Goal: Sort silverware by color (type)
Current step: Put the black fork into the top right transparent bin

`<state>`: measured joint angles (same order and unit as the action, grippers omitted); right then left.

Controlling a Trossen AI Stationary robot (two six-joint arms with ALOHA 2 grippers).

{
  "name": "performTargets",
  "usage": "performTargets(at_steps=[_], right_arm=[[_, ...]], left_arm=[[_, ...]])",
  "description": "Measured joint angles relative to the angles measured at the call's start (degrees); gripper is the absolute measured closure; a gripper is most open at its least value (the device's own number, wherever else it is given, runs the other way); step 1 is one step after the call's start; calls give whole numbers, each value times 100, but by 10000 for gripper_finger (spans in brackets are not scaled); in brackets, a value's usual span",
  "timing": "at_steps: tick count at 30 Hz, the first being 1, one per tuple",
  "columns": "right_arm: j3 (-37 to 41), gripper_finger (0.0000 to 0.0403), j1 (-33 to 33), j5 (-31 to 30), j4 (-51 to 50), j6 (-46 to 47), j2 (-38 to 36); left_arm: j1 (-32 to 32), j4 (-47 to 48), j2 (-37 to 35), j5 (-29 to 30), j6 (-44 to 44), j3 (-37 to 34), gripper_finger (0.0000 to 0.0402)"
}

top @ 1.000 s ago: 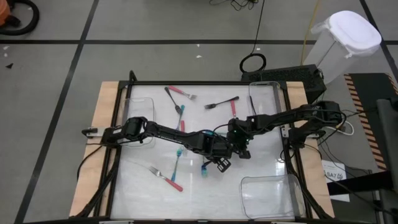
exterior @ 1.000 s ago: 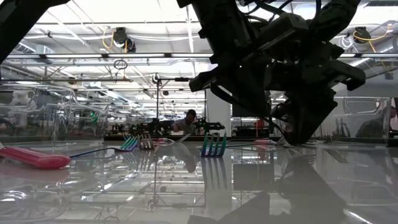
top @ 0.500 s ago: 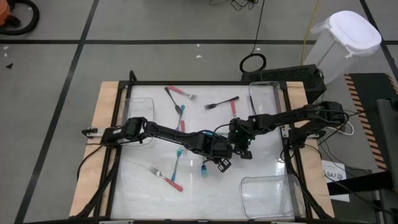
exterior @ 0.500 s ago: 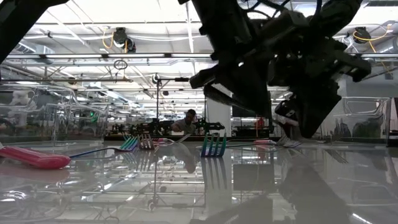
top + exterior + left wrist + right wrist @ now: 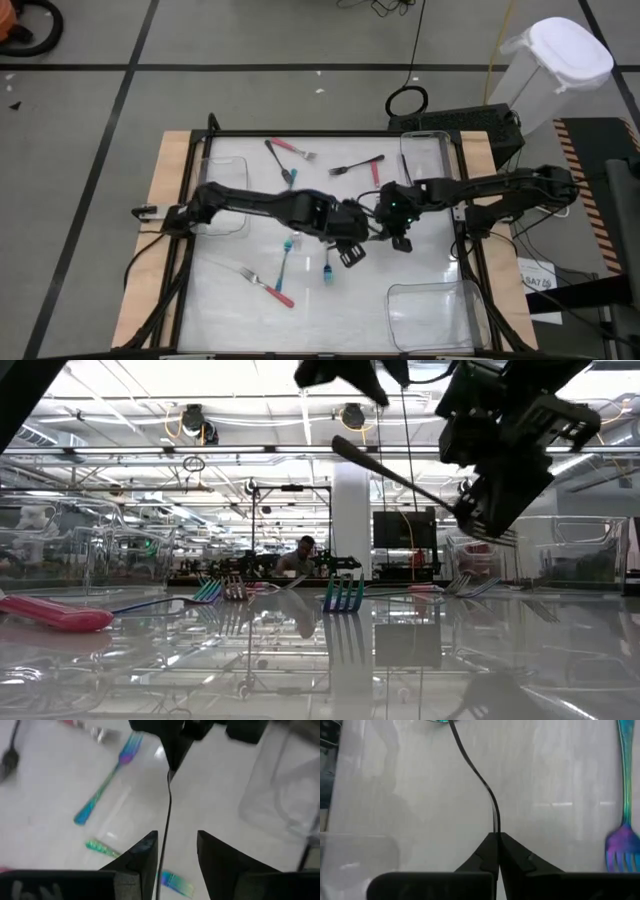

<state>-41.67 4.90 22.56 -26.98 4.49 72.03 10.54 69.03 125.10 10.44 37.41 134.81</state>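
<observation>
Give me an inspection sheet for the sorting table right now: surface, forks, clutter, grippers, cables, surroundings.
Surface: glossy white table, dark frame around it.
Job's things: black fork lifted off the table; other forks scattered, teal and pink-handled.
Clutter: clear bins at the corners.
Grippers: right gripper shut on the black fork; left gripper part open above its other end, mid-table.
Cables: coiled black cable on the floor beyond the table.
Surroundings: white lidded bin on the floor; workshop behind.
</observation>
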Motion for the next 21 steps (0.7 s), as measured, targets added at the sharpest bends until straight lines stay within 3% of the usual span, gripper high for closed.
performTargets(at_steps=[15,21], right_arm=[[4,402,10,119,254,2166,-1266],[-150,403,-27,-434,300,3011,-1623]], left_arm=[[-191,405,-807,-293,-1477,19,263],[-377,216,-1316,-252,-1845,17,263]])
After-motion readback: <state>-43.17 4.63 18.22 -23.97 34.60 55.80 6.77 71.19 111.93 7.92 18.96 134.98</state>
